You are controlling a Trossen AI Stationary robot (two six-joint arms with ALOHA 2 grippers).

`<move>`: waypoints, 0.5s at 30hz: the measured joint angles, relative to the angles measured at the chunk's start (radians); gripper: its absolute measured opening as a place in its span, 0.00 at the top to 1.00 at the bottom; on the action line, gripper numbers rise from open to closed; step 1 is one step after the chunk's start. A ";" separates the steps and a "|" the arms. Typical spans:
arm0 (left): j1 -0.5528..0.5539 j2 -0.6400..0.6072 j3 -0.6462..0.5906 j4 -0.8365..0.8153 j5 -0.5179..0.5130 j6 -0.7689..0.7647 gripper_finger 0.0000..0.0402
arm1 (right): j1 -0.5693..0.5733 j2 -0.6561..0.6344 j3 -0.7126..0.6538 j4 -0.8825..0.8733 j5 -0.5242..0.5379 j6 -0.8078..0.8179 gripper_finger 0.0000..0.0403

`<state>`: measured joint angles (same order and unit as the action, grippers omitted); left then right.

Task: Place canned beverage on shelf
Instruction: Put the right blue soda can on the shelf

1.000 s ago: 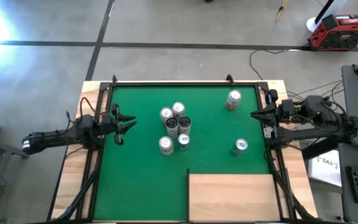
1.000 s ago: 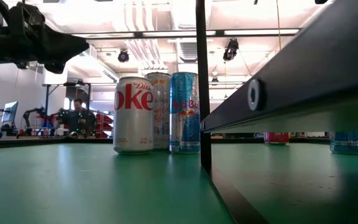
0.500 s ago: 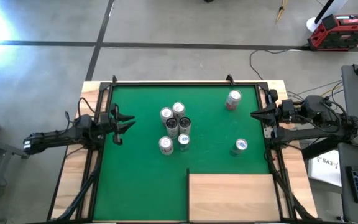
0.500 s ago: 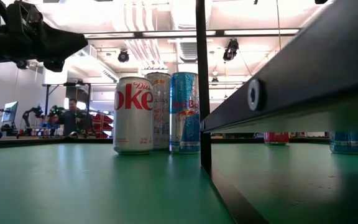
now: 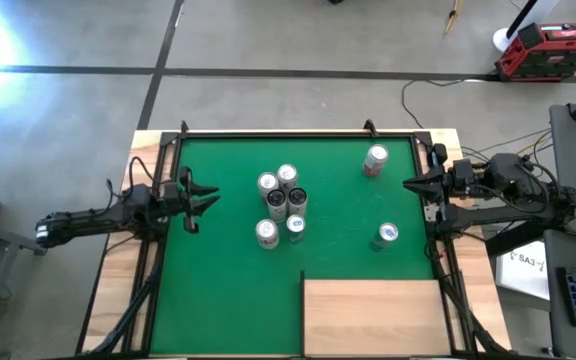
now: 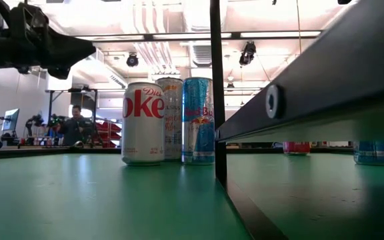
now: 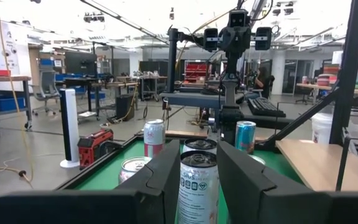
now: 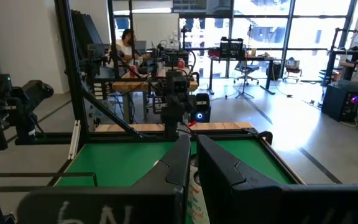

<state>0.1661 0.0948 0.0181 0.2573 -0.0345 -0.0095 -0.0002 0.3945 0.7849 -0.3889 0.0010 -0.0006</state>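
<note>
Cans (image 5: 281, 205) stood clustered mid-mat, apart from the shelf (image 5: 373, 316) at the near edge; likely rigid but dentable, slick, best gripped mid-wall. Left gripper (image 5: 200, 198) hovered beside them, jaws apart, empty. Right gripper (image 5: 411, 184) waited at the mat's right edge, jaws together.

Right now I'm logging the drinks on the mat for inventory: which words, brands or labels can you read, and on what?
"Diet Coke", partly cut off: silver can in the low view.
"Red Bull": blue and silver can beside it.
"ulus": white can in the left wrist view, the rest hidden.
"SA3": white paper beside the table, blurred.
Tan can behind them: script unreadable.
Other can tops: no legible text.
</note>
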 joint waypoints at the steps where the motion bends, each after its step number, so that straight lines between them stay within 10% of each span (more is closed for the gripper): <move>1: 0.000 0.002 0.000 0.000 0.000 0.000 0.78 | 0.000 0.000 0.000 0.000 0.000 0.000 0.94; 15: 0.000 0.016 0.000 0.000 0.000 0.000 0.78 | 0.000 0.000 0.000 0.071 -0.010 0.013 0.94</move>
<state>0.1661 0.1104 0.0181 0.2573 -0.0345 -0.0097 -0.0002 0.3943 0.7849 -0.3176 -0.0089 0.0127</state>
